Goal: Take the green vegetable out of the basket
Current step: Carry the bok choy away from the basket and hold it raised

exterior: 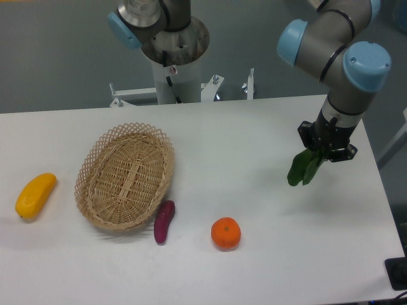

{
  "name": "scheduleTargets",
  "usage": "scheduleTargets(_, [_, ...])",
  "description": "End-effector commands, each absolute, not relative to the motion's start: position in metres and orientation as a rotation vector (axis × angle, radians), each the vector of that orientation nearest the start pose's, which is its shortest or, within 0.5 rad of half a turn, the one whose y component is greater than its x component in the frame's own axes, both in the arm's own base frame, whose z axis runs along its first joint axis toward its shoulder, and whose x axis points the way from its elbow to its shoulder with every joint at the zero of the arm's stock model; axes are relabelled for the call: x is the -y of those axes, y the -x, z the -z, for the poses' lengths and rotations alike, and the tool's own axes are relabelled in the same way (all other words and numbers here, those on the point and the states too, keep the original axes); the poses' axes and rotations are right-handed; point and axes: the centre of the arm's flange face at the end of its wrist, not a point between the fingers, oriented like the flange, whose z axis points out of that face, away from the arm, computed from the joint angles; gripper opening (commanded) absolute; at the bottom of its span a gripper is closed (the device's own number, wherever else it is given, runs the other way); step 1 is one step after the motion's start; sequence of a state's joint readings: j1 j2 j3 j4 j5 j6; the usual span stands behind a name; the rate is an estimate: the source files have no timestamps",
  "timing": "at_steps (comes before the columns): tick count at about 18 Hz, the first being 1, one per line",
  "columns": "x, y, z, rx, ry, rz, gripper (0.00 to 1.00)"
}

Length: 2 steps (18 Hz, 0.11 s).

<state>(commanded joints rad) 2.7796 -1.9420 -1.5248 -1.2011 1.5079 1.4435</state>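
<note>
The green vegetable (304,168) hangs from my gripper (325,153) at the right side of the table, its dark green leaves pointing down and left, held above the tabletop. The gripper is shut on its upper end, which is hidden between the fingers. The tan woven wicker basket (105,145) lies on the left half of the table, far from the gripper, with nothing in it.
A purple eggplant-like piece (163,221) lies just outside the basket's lower right rim. An orange (226,232) sits near the table's front middle. A yellow fruit (35,195) lies at the far left. The robot base (173,44) stands behind the table.
</note>
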Motion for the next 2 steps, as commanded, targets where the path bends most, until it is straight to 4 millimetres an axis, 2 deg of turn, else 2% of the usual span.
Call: scheduleTargets(2, [-0.3535, 0.5394, -0.3378, -0.359, 3.048, -0.043, 0.12])
